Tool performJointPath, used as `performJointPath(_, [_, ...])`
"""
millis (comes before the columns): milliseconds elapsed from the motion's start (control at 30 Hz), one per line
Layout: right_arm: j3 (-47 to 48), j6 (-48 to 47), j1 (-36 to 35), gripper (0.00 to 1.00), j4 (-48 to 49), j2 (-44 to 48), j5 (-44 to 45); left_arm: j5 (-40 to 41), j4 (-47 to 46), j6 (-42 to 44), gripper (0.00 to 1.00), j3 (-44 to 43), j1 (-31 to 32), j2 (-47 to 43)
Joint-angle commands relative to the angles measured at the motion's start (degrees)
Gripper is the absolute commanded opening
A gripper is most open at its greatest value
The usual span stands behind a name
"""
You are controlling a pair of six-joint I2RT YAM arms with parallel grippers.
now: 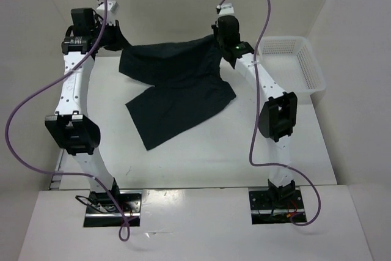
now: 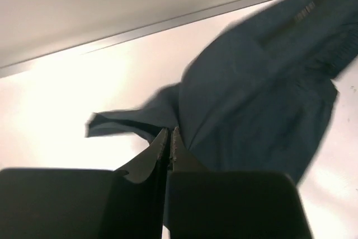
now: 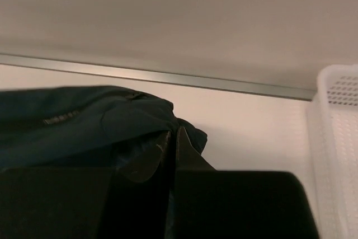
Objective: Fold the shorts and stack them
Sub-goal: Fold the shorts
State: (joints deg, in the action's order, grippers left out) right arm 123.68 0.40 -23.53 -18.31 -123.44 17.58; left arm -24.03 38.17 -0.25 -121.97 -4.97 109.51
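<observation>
The dark navy shorts (image 1: 177,90) hang stretched between my two grippers at the far side of the table, with their lower part trailing on the white tabletop. My left gripper (image 1: 115,40) is shut on the shorts' left corner; the wrist view shows its jaws closed with the cloth (image 2: 257,99) pinched at the tips (image 2: 169,134). My right gripper (image 1: 221,46) is shut on the right corner; its wrist view shows cloth (image 3: 84,121) bunched around the closed fingertips (image 3: 173,134).
A white mesh basket (image 1: 302,68) stands at the far right, also at the right edge of the right wrist view (image 3: 338,138). The back wall runs close behind both grippers. Purple cables loop beside each arm.
</observation>
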Motion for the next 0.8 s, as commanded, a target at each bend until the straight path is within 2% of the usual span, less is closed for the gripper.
performJointPath(0, [-2.2,0.3,0.5,0.0,1.2,2.3,1.4,-3.8,-0.2,0.3,0.0,6.1,1.5,-2.5])
performJointPath(33, [-4.2,-0.4,0.5,0.0,1.7,2.3,1.4,-3.8,-0.2,0.3,0.0,13.0,1.5,-4.4])
performJointPath(133, [-16.2,-1.9,1.0,0.0,4.5,5.0,2.3,-3.8,-1.1,0.3,0.0,26.5,2.1,-8.1])
performJointPath(267, [-27.3,-0.2,3.6,0.0,8.3,8.5,2.1,-6.4,1.2,0.3,0.0,38.3,4.3,-11.8])
performJointPath(433, [-34.6,1.9,5.5,0.0,8.3,9.8,0.7,-7.0,6.0,0.3,0.0,45.8,9.8,-13.8])
performJointPath(567, [-38.7,2.4,5.5,0.0,9.4,11.2,1.2,-2.5,7.4,0.3,0.0,51.0,12.1,-14.3])
performJointPath(700, [-40.4,2.4,6.0,0.0,10.0,13.3,1.7,-2.0,9.1,0.3,0.0,51.6,12.1,-14.9])
performJointPath(767, [-39.8,2.4,6.0,0.0,10.0,14.1,1.8,-2.0,10.2,0.3,0.0,48.7,12.1,-15.5])
